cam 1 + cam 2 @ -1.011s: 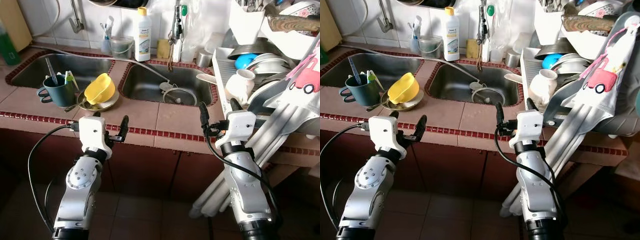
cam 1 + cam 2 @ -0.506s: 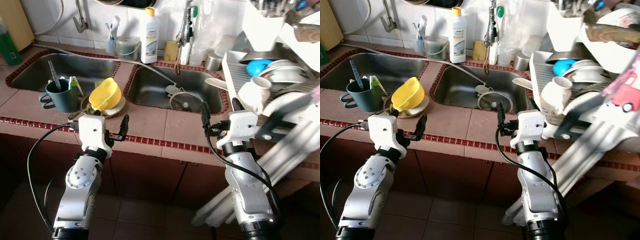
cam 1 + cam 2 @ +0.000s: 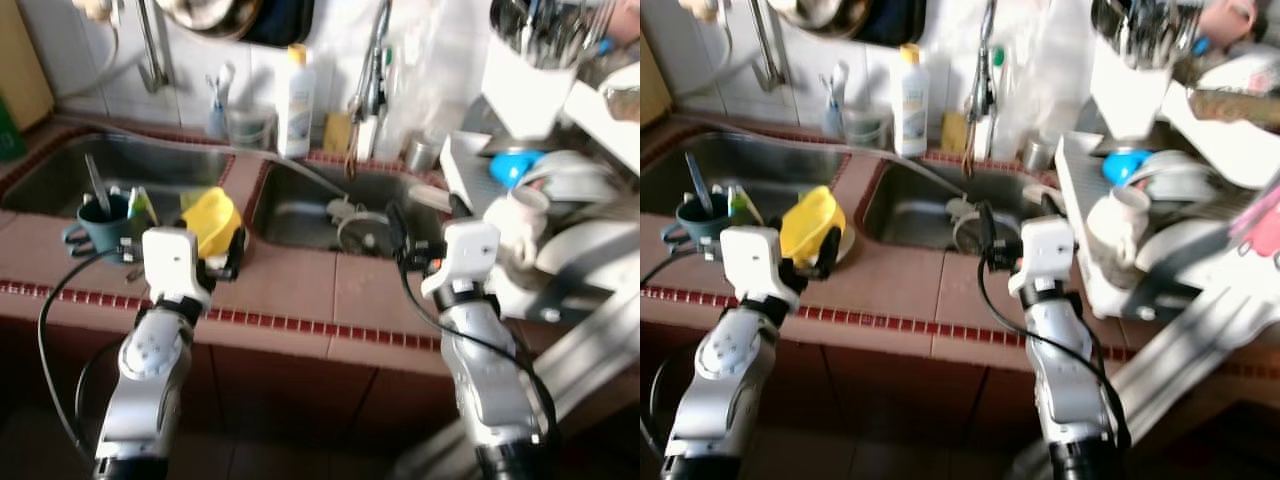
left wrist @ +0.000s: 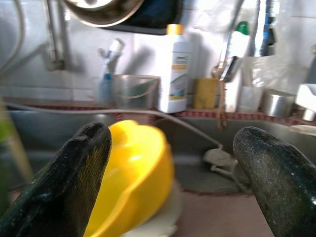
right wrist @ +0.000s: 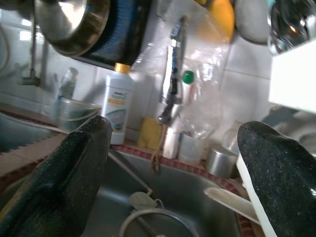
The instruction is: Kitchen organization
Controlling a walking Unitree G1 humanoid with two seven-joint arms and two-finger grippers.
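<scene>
A yellow bowl (image 3: 213,218) lies tilted on a plate on the tiled counter between two steel sinks. Beside it stands a dark green mug (image 3: 100,220) holding utensils. My left gripper (image 3: 215,258) hovers open just in front of the bowl; in the left wrist view the bowl (image 4: 138,173) sits low between its fingers (image 4: 74,182). My right gripper (image 3: 425,215) is open at the near edge of the right sink (image 3: 340,195), which holds a lid. In the right wrist view it (image 5: 168,173) faces the tap (image 5: 170,74), empty.
A white bottle (image 3: 297,85), a sponge and cups line the tiled back wall. At the right, a dish rack (image 3: 560,230) is crowded with plates, a white mug (image 3: 515,215) and a blue bowl. A white cutlery holder (image 3: 520,70) stands above it. Pans hang overhead.
The whole picture has shifted and blurred, so the camera has tilted upward. Both arms have moved forward; the left gripper is now close to the yellow bowl. Both stay open.
</scene>
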